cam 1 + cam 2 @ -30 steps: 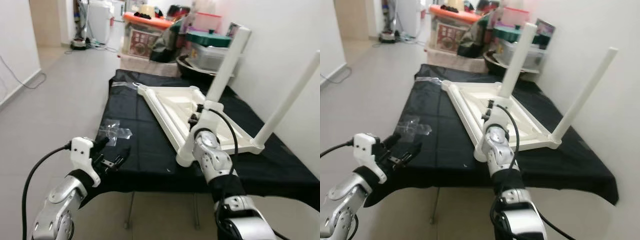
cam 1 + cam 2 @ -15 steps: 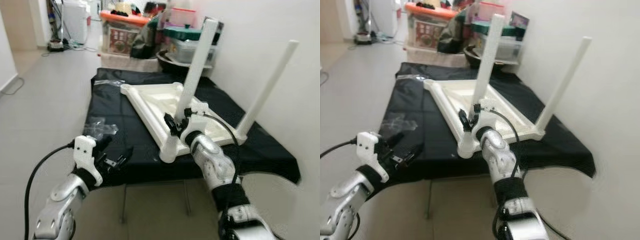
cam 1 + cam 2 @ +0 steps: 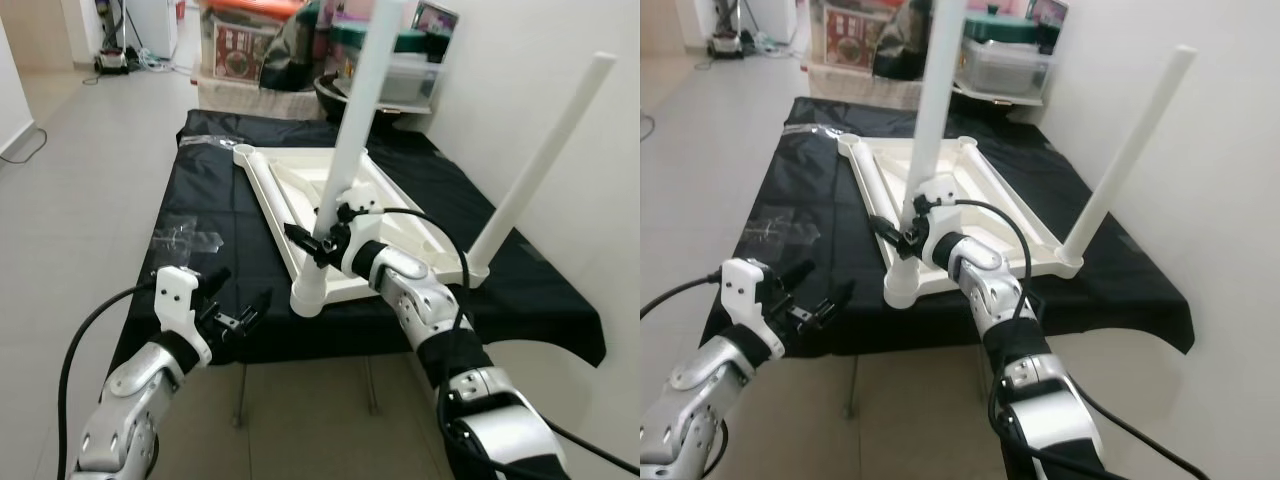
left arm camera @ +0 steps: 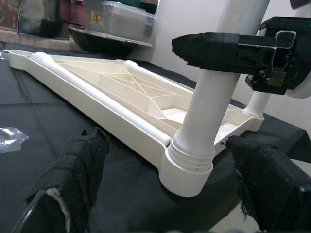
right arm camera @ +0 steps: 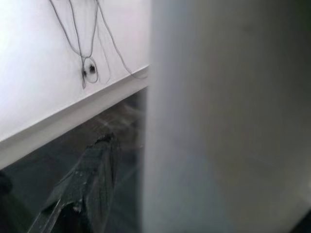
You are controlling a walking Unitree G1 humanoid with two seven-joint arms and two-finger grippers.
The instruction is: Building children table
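A white children's table (image 3: pixel 300 190) lies upside down on a black-covered bench (image 3: pixel 220 200). Two white legs stand up from it: the near leg (image 3: pixel 352 140) in the front corner socket (image 4: pixel 188 165), and another leg (image 3: pixel 545 170) at the right corner. My right gripper (image 3: pixel 318 243) is open around the near leg just above the socket, and one of its fingers (image 4: pixel 209 51) crosses the leg. My left gripper (image 3: pixel 238 300) hangs open by the bench's front edge, left of the socket, and its padded fingers (image 4: pixel 73 179) hold nothing.
A crumpled clear plastic bag (image 3: pixel 185 237) lies on the black cloth to the left. Storage boxes (image 3: pixel 250 45) and a dark basin (image 3: pixel 340 95) crowd the far end. A white wall (image 3: pixel 520 80) runs along the right, and open tiled floor (image 3: pixel 90 170) lies to the left.
The whole view has shifted as I moved closer. My right gripper's fingers have come round the near leg. The left gripper stays open by the front edge.
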